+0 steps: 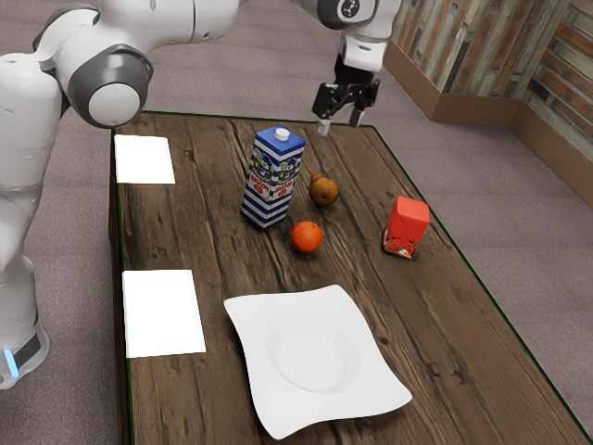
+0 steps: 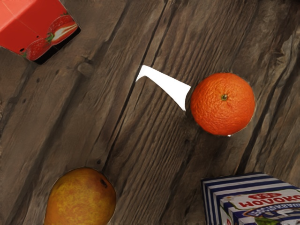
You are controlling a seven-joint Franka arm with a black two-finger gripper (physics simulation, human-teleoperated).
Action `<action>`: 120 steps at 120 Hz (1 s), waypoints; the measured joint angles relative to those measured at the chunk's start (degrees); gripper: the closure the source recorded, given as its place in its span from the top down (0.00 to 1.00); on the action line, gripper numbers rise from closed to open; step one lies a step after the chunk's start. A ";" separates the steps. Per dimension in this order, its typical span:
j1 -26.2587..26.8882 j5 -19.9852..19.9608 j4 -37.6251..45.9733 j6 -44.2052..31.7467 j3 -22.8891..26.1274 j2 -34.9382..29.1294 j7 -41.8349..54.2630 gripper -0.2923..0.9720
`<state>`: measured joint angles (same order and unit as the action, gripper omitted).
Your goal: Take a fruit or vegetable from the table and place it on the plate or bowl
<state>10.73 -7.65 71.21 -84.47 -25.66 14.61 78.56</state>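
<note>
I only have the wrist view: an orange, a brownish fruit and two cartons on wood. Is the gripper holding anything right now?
Observer: No. In the exterior view the gripper is open and empty, hanging above the far end of the table.
Operator: And where would I set a fruit down?
Observer: On the white plate, which lies empty at the table's near end. The orange sits apart from it, toward the far end.
Operator: Anything else on there I'm missing?
Observer: Yes, a far white sheet and a near white sheet lie flat along the exterior view's left side.
</note>
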 joint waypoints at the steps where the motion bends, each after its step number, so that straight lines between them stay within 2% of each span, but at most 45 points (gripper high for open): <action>1: 0.00 0.00 0.00 0.00 0.00 0.00 0.16 0.77; 36: 0.07 0.05 -0.19 0.02 -0.04 -0.30 4.59 0.77; 56: 4.70 0.73 -9.71 0.63 1.40 -15.92 5.73 0.77; 64: 2.92 0.90 -10.68 0.84 5.79 -17.72 6.10 0.77; 74: 3.99 1.01 -10.62 0.75 8.94 -13.33 6.44 0.77; 87: 7.81 1.61 -7.68 1.19 9.59 -5.22 6.95 0.77; 96: 8.42 1.98 -6.57 1.31 9.66 -1.12 7.27 0.77; 120: 8.39 2.28 -1.24 0.86 10.99 0.93 7.98 0.77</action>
<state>19.13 -5.36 69.97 -83.61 -14.67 15.54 86.54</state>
